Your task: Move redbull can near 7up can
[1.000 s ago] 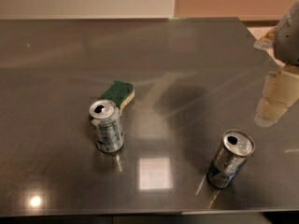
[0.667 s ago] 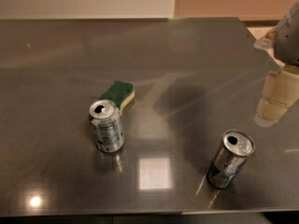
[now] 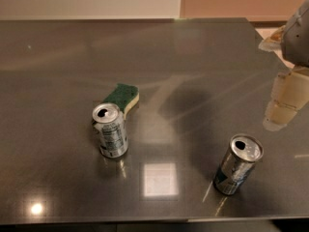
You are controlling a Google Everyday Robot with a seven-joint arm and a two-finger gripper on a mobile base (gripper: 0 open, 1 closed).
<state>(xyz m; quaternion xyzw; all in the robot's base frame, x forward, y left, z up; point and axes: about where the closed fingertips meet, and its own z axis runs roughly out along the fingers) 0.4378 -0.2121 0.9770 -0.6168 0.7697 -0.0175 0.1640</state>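
Note:
The redbull can [image 3: 237, 165], slim and silver with dark blue patches, stands upright on the dark table at the front right. The 7up can [image 3: 110, 130], wider and silver-grey with fine print, stands upright left of centre. The two cans are far apart. My gripper [image 3: 285, 103] hangs at the right edge of the view, above and to the right of the redbull can, and holds nothing that I can see. One pale finger [image 3: 281, 111] points down toward the table.
A green and yellow sponge [image 3: 122, 96] lies just behind the 7up can, close to it. The table's [image 3: 58, 57] right edge runs behind the gripper, and its front edge is near the bottom of the view.

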